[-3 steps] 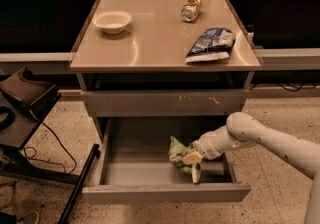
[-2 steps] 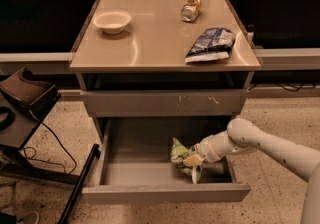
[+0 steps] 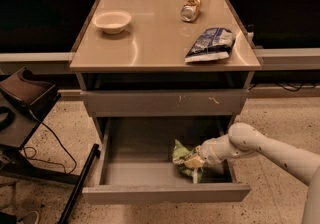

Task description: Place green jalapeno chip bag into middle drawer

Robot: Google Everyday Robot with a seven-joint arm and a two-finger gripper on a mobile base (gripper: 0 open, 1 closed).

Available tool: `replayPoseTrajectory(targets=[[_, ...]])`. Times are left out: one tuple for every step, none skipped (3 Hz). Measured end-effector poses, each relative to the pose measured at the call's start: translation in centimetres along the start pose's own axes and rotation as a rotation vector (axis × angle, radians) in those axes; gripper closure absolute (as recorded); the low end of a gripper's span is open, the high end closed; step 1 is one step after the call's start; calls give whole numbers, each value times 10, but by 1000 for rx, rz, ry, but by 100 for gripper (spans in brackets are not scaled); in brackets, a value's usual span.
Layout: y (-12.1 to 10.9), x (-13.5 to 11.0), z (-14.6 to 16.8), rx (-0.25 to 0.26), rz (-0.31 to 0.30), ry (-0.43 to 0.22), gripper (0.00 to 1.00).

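The green jalapeno chip bag (image 3: 183, 156) is crumpled and lies low inside the open middle drawer (image 3: 165, 193), at its right front. My gripper (image 3: 196, 164) reaches into the drawer from the right, with the white arm behind it, and is opening at the bag's right side. The drawer is pulled out fully, and its plain grey front faces the camera. The bag's underside is hidden behind the drawer front.
Above the open drawer is a closed drawer front (image 3: 165, 103) with pale scuff marks. On the table top (image 3: 150, 43) are a white bowl (image 3: 112, 20), a can on its side (image 3: 191, 9) and a blue-and-white snack bag (image 3: 211, 44). A dark chair (image 3: 22, 100) stands at the left.
My arm has sunk slightly lower at the drawer's right side. The bag stays at about the same spot in the drawer.
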State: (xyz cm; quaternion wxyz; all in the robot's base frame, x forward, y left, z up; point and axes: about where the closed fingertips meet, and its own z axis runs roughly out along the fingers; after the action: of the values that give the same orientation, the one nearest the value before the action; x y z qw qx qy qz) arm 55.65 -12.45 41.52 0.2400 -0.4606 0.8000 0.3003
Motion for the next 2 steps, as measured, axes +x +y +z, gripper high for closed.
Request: replayPoseTrajectory(targets=[[0, 0, 0, 0, 0, 0, 58], [0, 0, 0, 0, 0, 0, 34]])
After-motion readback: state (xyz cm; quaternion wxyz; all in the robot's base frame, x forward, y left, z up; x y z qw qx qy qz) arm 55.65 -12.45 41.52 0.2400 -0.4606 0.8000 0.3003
